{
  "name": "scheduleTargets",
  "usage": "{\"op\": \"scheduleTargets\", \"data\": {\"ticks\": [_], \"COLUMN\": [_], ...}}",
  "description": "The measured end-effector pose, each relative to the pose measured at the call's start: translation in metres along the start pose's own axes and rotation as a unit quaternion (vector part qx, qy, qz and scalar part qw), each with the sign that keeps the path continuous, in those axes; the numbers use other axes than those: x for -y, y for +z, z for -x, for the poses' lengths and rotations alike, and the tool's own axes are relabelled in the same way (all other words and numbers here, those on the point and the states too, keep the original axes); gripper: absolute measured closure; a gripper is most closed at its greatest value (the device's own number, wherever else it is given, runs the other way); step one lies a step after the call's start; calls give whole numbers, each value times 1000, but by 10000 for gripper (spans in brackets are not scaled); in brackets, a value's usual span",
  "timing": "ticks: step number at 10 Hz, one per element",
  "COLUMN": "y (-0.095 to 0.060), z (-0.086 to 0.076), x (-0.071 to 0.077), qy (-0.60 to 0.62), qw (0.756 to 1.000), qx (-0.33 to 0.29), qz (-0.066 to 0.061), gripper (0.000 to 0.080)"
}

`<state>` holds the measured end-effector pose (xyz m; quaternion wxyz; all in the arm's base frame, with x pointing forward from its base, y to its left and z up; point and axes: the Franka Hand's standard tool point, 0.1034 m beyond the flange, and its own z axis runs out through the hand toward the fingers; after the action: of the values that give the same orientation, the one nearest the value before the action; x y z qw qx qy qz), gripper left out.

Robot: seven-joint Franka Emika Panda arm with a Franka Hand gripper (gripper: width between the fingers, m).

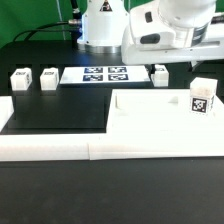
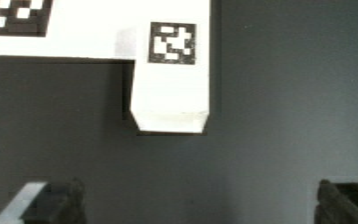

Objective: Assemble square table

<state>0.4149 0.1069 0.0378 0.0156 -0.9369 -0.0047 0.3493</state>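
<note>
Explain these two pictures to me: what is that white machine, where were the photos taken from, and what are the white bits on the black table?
The white machine is a robot arm ending in a two-fingered claw. The wide picture comes from a camera standing off the arm. The close-up comes from a camera on its wrist, looking past the claw's dark fingers. On the black table lie parts of a small square table: a thick white slab with one small tagged leg standing in its corner, and three loose legs. The close-up shows one leg. The flat sheet printed with tags is the marker board, fixed in place and no furniture part. A low white wall borders the work area. The claw is open and holds nothing.
</note>
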Motion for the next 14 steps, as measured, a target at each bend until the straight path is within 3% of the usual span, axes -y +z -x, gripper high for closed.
{"op": "scheduleTargets", "data": {"ticks": [2, 3, 9, 12, 14], "y": [14, 17, 19, 52, 53], "z": [3, -2, -2, 10, 10], "x": [-3, -1, -6, -3, -3], "qy": [26, 34, 38, 42, 46], "qw": [996, 995, 995, 994, 994], "qx": [82, 90, 95, 97, 97], "qz": [4, 7, 4, 10, 9], "gripper": [150, 150, 150, 150, 150]}}
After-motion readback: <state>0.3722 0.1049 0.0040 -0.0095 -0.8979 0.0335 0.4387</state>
